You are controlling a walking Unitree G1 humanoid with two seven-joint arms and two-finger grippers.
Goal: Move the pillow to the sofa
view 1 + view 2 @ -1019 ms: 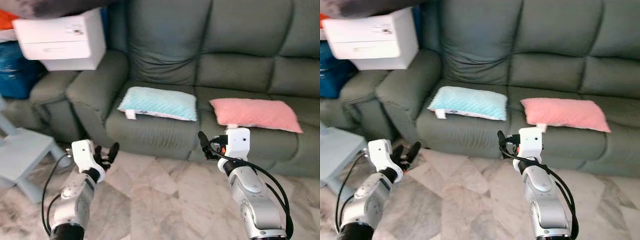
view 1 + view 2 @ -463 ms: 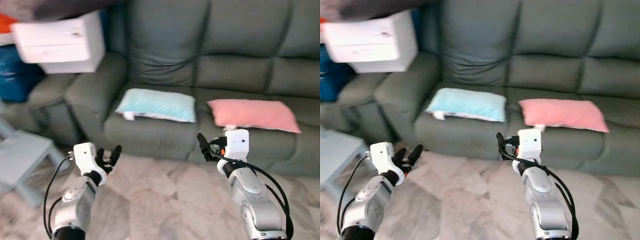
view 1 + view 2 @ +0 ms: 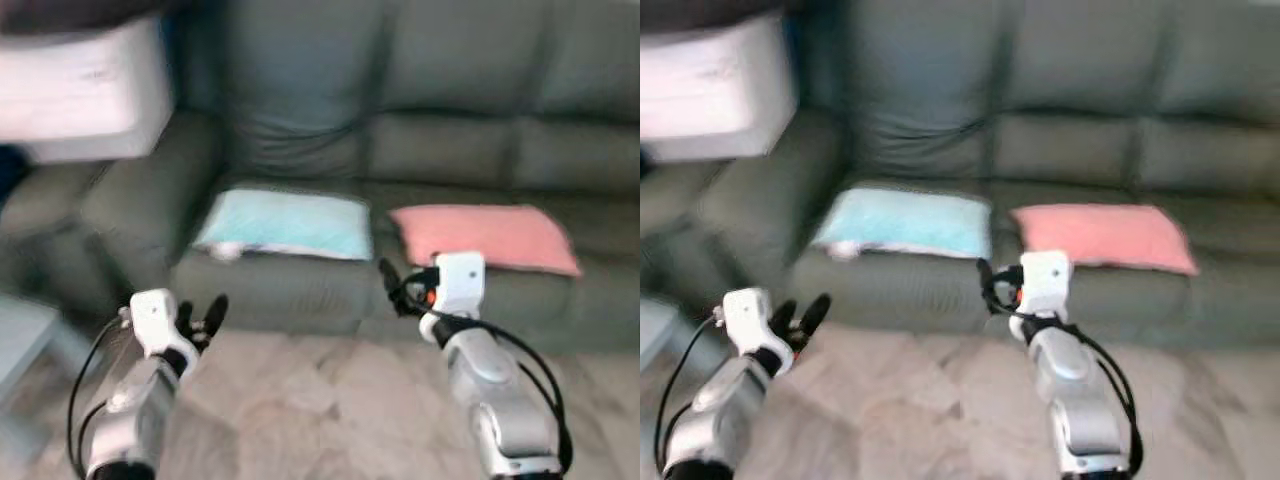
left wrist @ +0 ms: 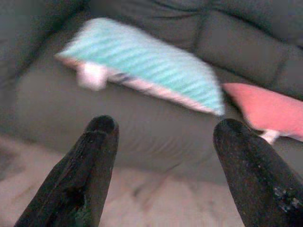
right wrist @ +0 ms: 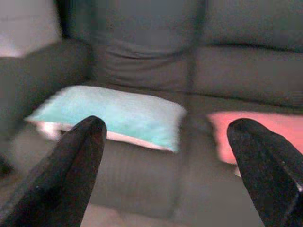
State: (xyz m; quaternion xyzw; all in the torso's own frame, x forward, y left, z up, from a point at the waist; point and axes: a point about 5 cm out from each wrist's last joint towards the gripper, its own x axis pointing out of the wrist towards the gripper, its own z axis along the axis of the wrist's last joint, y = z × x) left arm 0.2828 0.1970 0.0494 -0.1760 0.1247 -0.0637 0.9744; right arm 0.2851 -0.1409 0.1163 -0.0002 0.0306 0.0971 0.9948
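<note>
On sofa [image 3: 300, 90] seat: teal pillow [image 3: 285, 224] left, pink pillow [image 3: 485, 236] right. Left gripper [image 4: 161, 156], right gripper [image 5: 163, 156]: fingers apart, empty, above floor near sofa. Placement apparently complete; next: withdraw.

This is a living room in a home. A big, soft, dark green sofa [image 3: 420, 150] fills the back of the room, with fat cushions and a wide arm. Two pillows lie on its seat, side by side: a light blue pillow [image 3: 285, 223] and a pink pillow [image 3: 483, 236]. The floor [image 3: 300, 400] is pale stone tile with marble swirls. A white box [image 3: 85, 95] sits up by the sofa's arm. The picture is a bit blurry.
</note>
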